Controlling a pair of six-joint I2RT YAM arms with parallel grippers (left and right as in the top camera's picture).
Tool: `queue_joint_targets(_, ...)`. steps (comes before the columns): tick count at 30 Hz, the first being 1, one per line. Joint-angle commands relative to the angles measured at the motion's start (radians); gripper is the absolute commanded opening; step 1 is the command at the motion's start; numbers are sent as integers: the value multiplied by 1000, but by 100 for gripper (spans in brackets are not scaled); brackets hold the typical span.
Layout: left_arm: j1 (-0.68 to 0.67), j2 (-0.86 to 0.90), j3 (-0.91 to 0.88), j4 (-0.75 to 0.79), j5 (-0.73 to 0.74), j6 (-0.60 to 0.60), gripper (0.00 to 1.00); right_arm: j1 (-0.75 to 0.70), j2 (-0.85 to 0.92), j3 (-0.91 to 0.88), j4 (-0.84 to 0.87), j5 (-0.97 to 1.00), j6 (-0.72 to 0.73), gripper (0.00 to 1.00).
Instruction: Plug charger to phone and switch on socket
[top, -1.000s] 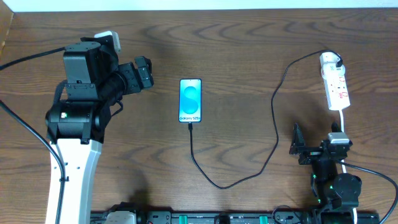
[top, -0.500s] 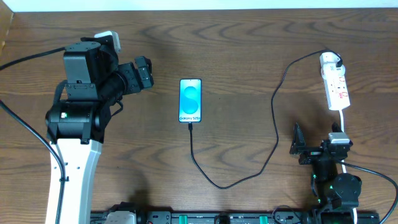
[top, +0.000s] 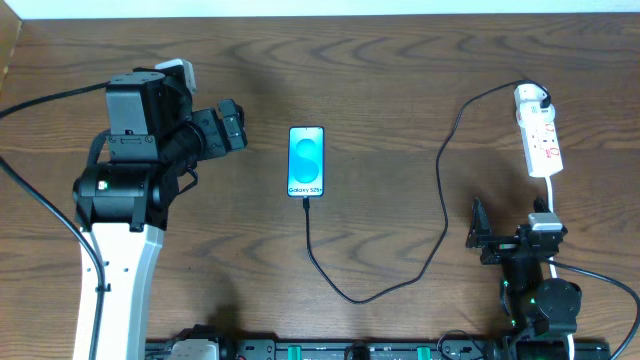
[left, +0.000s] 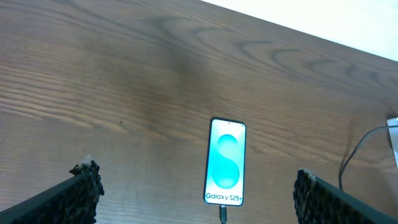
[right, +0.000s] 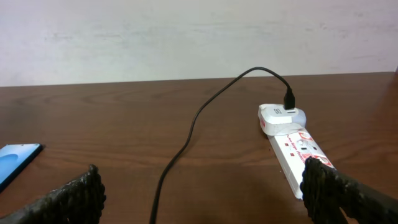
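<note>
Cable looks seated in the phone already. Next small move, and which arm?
Probably the left gripper: draw it back, open and empty, toward the near table edge, leaving the right one, with the narrow white power strip ahead of it, to reach the switch. The thin black charger cable already meets the bottom edge of the blue-screened phone, and its white adapter sits in the strip. Whether the switch is on, I cannot tell.

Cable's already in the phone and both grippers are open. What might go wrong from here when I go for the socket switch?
The charger cable loops to the left of the right gripper's path to the socket; the arm may snag it and tug the phone. The socket lies loose on the table, so a press may slide it.
</note>
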Motion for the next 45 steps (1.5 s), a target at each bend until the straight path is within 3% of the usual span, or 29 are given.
queue_joint_targets(1,4,-48,-25,3,-52,18,98,5,-10,-3,-2,8,-4,99)
queue_joint_targets(6,4,-201,-221,176,-63,86,98,5,-10,-4,-2,8,-4,99)
queue_joint_targets(14,4,-531,-696,658,-63,107,98,5,-10,-4,-2,8,-4,99)
queue_joint_targets(22,4,-845,-1062,877,-63,176,98,5,-10,-4,-2,8,-4,99)
queue_joint_targets(33,4,-1109,-1313,952,-71,197,98,5,-10,-4,-2,8,-4,99)
queue_joint_targets(38,4,-1220,-1328,854,-71,243,98,5,-10,-3,-2,8,-4,99)
queue_joint_targets(45,3,-1226,-1328,718,-74,244,98,5,-10,-4,-2,8,-4,99)
